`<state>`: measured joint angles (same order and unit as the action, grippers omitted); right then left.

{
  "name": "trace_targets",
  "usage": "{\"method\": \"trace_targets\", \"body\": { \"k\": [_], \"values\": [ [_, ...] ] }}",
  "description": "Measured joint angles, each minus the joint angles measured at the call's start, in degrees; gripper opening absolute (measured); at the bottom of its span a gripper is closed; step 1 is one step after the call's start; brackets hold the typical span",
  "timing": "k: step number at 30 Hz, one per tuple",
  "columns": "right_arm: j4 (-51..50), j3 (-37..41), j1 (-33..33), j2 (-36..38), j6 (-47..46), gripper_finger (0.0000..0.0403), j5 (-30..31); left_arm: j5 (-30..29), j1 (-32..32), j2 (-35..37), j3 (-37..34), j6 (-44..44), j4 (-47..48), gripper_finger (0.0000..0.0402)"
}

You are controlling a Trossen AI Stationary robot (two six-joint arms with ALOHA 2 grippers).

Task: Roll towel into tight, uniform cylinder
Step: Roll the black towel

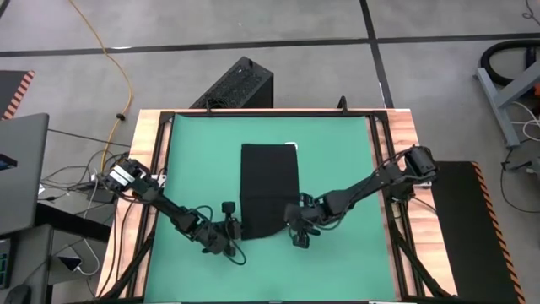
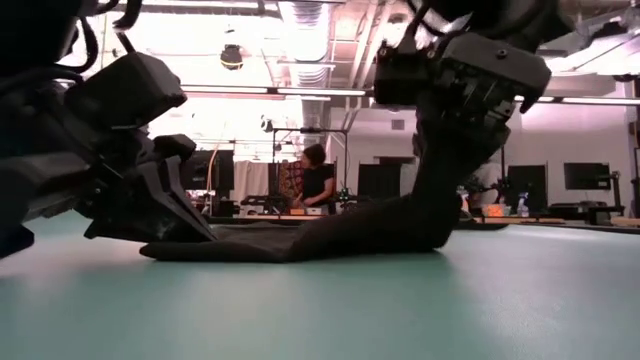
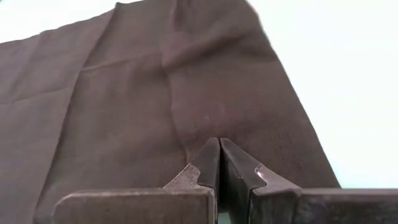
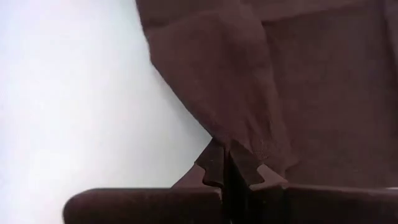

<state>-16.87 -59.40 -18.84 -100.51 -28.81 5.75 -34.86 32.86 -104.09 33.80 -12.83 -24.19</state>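
Currently the left gripper fingers pinch the near left corner of the plain black soft cloth towel on the green mat; the right gripper fingers clamp its raised right corner. Uneven lifting would likely skew the roll.

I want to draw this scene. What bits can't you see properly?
- Near edge of the towel: high view, covered by the left pincer and right pincer.
- White tag: high view, too small to make out.
- Towel's far end: low view, hidden behind its lifted corner.
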Motion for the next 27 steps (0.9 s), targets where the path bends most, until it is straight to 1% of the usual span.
{"method": "trace_targets", "body": {
  "k": [2,5,7,10,16,22,27],
  "values": [
    [-0.38,0.00,1.47,-0.02,-0.59,0.0016,-3.12,3.44,-0.35,0.02,0.02,-0.86,-0.96,0.0000],
    [-1.44,0.00,3.68,0.02,-1.08,0.0016,-6.06,8.71,-0.76,0.14,0.11,-2.10,-2.04,0.0000],
    [-1.81,0.00,5.13,0.00,-1.41,0.0016,-8.04,10.43,-0.89,0.20,0.15,-3.72,-1.93,0.0000],
    [-2.23,0.00,7.13,0.04,-1.41,0.0016,-11.73,11.48,-0.92,0.22,0.15,-5.92,-1.72,0.0000],
    [-2.43,-0.02,11.18,0.04,-3.06,0.0016,-16.98,14.57,-0.94,0.17,0.15,-8.44,-1.50,0.0000],
    [-2.29,-0.02,13.86,0.07,-1.32,0.0016,-19.49,15.38,-0.89,1.17,0.14,-10.64,-0.79,0.0000],
    [-2.25,-0.09,14.85,0.07,0.78,0.0016,-19.73,15.42,-1.00,3.91,-0.02,-10.64,3.29,0.0000]
  ]
}}
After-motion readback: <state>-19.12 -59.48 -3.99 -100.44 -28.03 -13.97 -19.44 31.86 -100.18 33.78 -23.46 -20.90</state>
